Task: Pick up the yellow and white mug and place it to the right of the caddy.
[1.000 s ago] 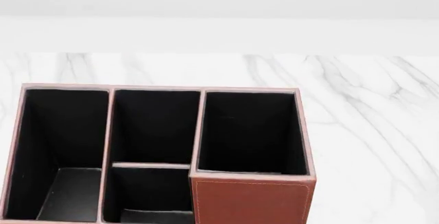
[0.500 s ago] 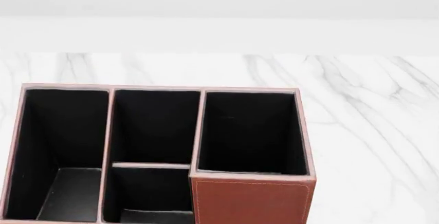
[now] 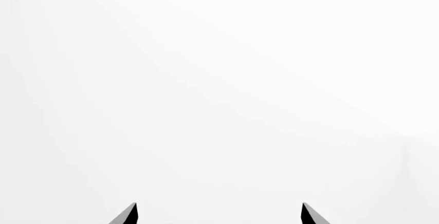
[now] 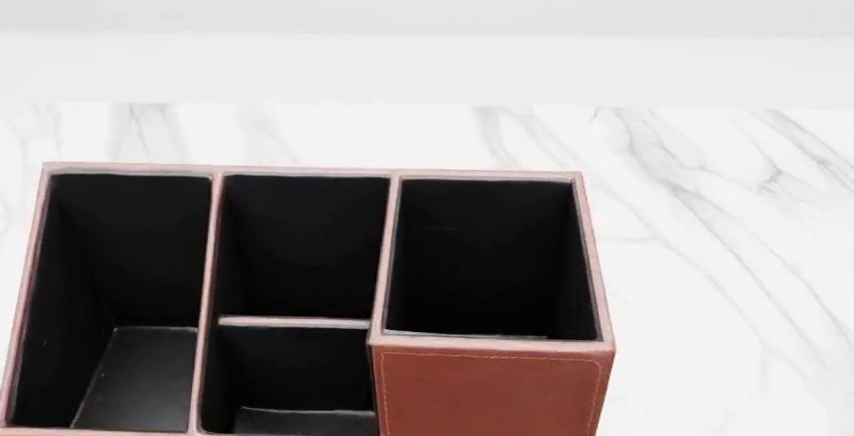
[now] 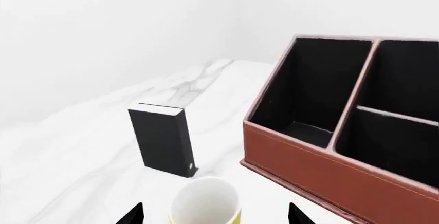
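Progress: the task stood at its opening stage, judging by the layout; the yellow and white mug (image 5: pixel 204 204) sat upright on the counter (image 4: pixel 721 256), not lifted.
Mug position: it stood between the two fingertips of the right hand (image 5: pixel 216 215) in the right wrist view, its white inside facing the camera, with no visible contact on either side.
Right hand: fingers apart, spread wider than the mug, nothing gripped.
Left hand (image 3: pixel 218 213): fingers apart and empty, aimed at blank white with no object before it.
Caddy (image 4: pixel 487 391): a reddish-brown box with black-lined compartments, all empty as far as the views showed; in the right wrist view it stood just beside the mug, not touching.
Black slab (image 5: pixel 162 139): upright with a white top edge, near the mug and apart from the caddy.
Left to do: closing on the mug, lifting it, carrying it past the caddy and setting it down on the right.
Target area: bare marble lay to the right of the caddy in the head view, seemingly room enough for the mug.
Head view limits: neither the mug, the slab nor either arm appeared there.
Surface: white marble with grey veining, flat and glossy.
Room: plain white walls, evenly lit, with nothing else visible.
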Tool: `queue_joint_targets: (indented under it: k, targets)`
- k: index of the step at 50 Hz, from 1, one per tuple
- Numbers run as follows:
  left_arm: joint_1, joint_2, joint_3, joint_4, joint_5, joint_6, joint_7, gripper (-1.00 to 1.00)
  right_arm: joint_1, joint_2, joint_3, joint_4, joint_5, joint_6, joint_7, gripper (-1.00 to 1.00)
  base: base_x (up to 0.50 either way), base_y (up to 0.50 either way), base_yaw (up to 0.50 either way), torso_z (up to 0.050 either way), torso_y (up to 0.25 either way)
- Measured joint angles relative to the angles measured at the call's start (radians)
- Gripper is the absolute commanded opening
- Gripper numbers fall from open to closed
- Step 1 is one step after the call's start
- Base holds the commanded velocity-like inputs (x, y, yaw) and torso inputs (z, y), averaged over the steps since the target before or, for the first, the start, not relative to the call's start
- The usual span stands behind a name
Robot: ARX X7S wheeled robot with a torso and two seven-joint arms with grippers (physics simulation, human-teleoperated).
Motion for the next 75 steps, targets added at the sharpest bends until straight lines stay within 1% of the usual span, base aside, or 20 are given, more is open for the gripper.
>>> queue_joint_targets:
  k: [27,47,75]
  targets:
    - [0.000,0.000,-0.013,0.000,-0.011,0.002,-0.003,1.00,-0.040,0.001,0.001,0.112,0.049,-0.042,-0.103,1.00,0.00,0.00,0.00,0.000,0.000]
    - [0.000,0.000,0.006,0.000,0.008,0.002,-0.007,1.00,-0.081,0.003,0.027,0.255,0.093,-0.110,-0.196,1.00,0.00,0.00,0.00,0.000,0.000]
    - [0.000,0.000,0.021,0.000,0.024,0.001,-0.007,1.00,-0.142,-0.039,0.056,0.452,0.156,-0.182,-0.332,1.00,0.00,0.00,0.00,0.000,0.000]
